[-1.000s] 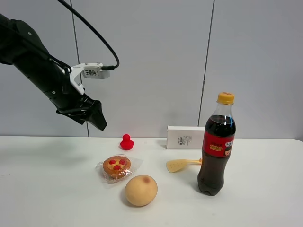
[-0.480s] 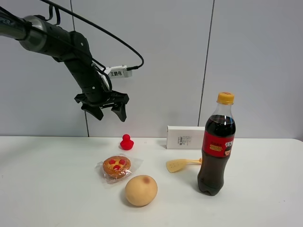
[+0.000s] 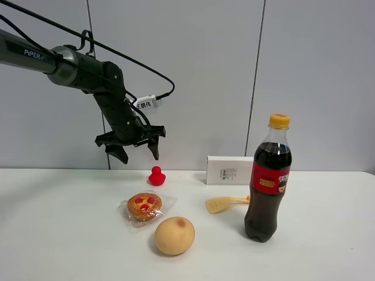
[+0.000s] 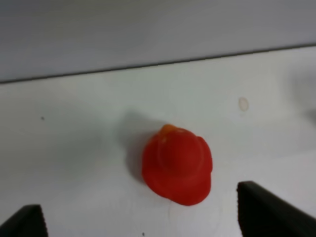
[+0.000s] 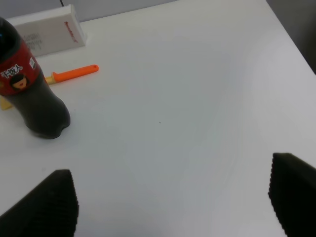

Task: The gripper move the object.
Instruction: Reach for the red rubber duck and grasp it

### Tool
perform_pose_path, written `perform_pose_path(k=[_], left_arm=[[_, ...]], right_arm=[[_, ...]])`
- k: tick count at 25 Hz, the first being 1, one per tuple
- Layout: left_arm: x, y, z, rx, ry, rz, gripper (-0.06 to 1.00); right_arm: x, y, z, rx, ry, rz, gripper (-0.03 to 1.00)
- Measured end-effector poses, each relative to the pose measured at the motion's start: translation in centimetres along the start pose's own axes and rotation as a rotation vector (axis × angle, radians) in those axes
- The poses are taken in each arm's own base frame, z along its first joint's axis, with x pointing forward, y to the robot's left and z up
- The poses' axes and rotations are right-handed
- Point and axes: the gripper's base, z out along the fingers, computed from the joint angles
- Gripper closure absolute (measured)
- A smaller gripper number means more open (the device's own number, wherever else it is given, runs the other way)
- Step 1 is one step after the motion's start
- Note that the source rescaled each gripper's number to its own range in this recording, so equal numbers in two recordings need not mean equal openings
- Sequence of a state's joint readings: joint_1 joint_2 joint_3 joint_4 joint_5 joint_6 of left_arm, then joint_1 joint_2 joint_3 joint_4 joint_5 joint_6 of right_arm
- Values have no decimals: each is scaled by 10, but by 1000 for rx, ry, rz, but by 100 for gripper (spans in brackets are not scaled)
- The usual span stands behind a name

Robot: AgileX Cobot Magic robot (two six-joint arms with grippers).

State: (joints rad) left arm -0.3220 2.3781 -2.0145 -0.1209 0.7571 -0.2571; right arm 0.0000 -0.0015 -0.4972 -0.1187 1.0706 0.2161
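The small glossy red duck toy point(image 3: 156, 176) stands on the white table point(image 3: 58, 222) near the back wall. In the left wrist view the duck toy point(image 4: 177, 165) sits between and beyond the two black fingertips. My left gripper point(image 3: 139, 156) is open and empty. It hangs a little above the duck toy, slightly to its left, pointing down. My right gripper point(image 5: 170, 197) is open and empty over bare table at the right. It does not show in the exterior high view.
A wrapped muffin with red dots point(image 3: 144, 206) and a peach point(image 3: 174, 235) lie in front of the duck. A cola bottle point(image 3: 268, 181), a white box point(image 3: 229, 170) and a yellow spatula point(image 3: 222, 204) are to the right.
My left arm has swung right and down toward the duck. Its gripper has turned to point downward with the fingers spread.
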Motion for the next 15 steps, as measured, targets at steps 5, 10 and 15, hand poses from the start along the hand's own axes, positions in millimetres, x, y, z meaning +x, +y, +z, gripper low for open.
perform_pose_path(k=[5,10,15], left_arm=[[7,-19,5,-28,-18,127,-1],[16,-31,15,-62,-22,218,-1],[16,-38,16,-54,-54,244,-1]], right_arm=[[0,0,0,0,0,0,-3],[0,0,0,0,0,0,-3],[0,0,0,0,0,0,-3]])
